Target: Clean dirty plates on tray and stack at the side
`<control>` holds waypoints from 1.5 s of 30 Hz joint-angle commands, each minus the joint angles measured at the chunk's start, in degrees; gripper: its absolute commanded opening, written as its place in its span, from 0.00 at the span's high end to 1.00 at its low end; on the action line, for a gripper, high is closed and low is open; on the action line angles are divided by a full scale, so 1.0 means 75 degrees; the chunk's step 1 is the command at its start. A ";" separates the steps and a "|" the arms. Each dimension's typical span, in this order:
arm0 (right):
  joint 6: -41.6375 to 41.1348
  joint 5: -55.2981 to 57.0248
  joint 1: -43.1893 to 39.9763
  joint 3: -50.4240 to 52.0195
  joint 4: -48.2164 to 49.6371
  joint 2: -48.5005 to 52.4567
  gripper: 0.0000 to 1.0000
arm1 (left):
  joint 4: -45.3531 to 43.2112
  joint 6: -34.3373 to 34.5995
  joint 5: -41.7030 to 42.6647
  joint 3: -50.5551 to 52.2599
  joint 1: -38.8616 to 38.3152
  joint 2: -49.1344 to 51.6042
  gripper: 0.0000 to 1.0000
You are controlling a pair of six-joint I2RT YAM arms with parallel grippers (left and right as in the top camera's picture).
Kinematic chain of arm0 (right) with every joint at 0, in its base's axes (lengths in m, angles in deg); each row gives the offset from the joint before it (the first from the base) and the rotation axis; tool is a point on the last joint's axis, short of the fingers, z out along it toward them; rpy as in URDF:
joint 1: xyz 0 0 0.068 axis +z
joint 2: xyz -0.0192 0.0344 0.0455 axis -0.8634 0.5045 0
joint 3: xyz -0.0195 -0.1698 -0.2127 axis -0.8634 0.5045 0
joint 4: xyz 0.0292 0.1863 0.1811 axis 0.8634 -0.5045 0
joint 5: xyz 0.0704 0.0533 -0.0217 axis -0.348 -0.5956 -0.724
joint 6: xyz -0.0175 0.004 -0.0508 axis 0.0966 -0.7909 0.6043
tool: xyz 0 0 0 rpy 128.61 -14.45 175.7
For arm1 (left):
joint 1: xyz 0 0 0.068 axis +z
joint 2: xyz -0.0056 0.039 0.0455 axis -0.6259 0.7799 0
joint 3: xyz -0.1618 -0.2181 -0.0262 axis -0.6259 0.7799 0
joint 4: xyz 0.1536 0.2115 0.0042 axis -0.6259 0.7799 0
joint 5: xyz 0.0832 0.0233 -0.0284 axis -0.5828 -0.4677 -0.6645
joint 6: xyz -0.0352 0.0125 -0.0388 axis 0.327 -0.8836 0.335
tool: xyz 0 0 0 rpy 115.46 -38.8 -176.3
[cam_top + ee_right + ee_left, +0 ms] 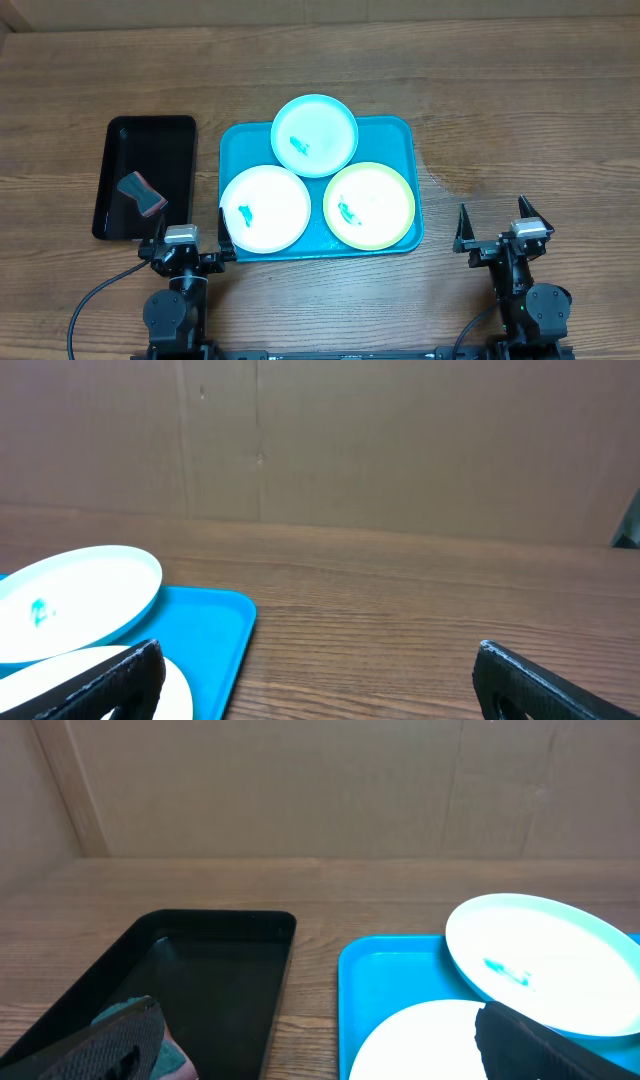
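The turquoise tray [395, 135] holds three plates, each with a small teal smear. The light cyan plate [315, 135] is at the back and overlaps the far rim. The white plate [265, 208] is front left and the yellow-green plate [369, 205] front right. My left gripper [190, 228] is open and empty at the tray's near-left corner. My right gripper [494, 222] is open and empty over bare wood, right of the tray. The left wrist view shows the tray [390, 980], cyan plate [540, 960] and white plate [420, 1040]. The right wrist view shows the tray [210, 630] and cyan plate [70, 600].
A smaller black tray [145, 140] lies left of the turquoise tray, with a teal and pink sponge [142, 194] in its near end. It also shows in the left wrist view [200, 970]. A cardboard wall stands behind the table.
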 commanded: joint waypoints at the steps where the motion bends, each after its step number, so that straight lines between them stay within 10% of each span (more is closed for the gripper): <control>1: 0.0006 0.0050 0.0038 0.0079 0.0044 -0.0070 0.00 | -0.0020 0.0052 -0.0012 0.0026 -0.0050 -0.0052 0.00; 25: 0.0006 0.0050 0.0038 0.0079 0.0044 -0.0070 0.00 | -0.0020 0.0052 -0.0012 0.0026 -0.0050 -0.0052 0.00; 33: 0.0006 0.0050 0.0038 0.0079 0.0044 -0.0070 0.00 | -0.2457 0.3526 0.3491 0.0026 -0.0052 -0.0052 0.00; 39: 0.0006 0.0050 0.0038 0.0079 0.0044 -0.0070 0.00 | -0.5689 0.3290 0.3351 -0.0061 -0.0044 -0.0052 0.00; 45: 0.0003 0.0050 0.0038 0.0079 0.0044 -0.0070 0.00 | -0.5240 0.2474 0.2206 -0.1553 -0.0044 0.0326 0.00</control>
